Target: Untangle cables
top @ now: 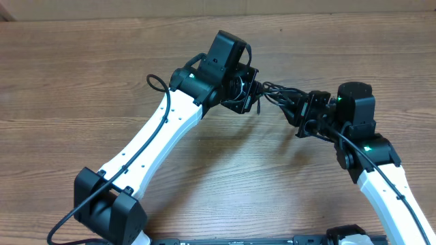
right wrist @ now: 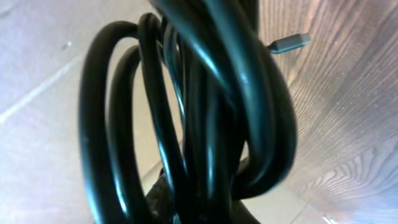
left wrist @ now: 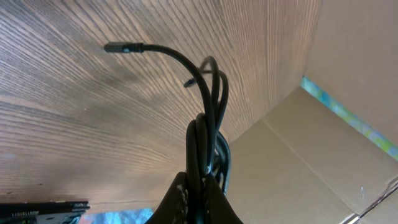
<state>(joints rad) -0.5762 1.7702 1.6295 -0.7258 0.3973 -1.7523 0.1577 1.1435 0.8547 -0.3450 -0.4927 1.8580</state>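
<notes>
A bundle of thin black cables (top: 276,93) hangs in the air between my two grippers above the wooden table. My left gripper (top: 251,95) is shut on one end of the bundle; in the left wrist view the cables (left wrist: 208,124) rise from between its fingers (left wrist: 202,186), and one strand curves left to a dark plug tip (left wrist: 118,47). My right gripper (top: 303,109) is shut on the other end. In the right wrist view looped cables (right wrist: 199,106) fill the frame and hide most of the fingers (right wrist: 193,205); a grey plug tip (right wrist: 291,43) sticks out at the upper right.
The wooden table (top: 82,75) lies under both arms. A cardboard wall (left wrist: 323,162) shows at the right of the left wrist view. A thicker black arm cable (top: 158,83) loops beside the left arm.
</notes>
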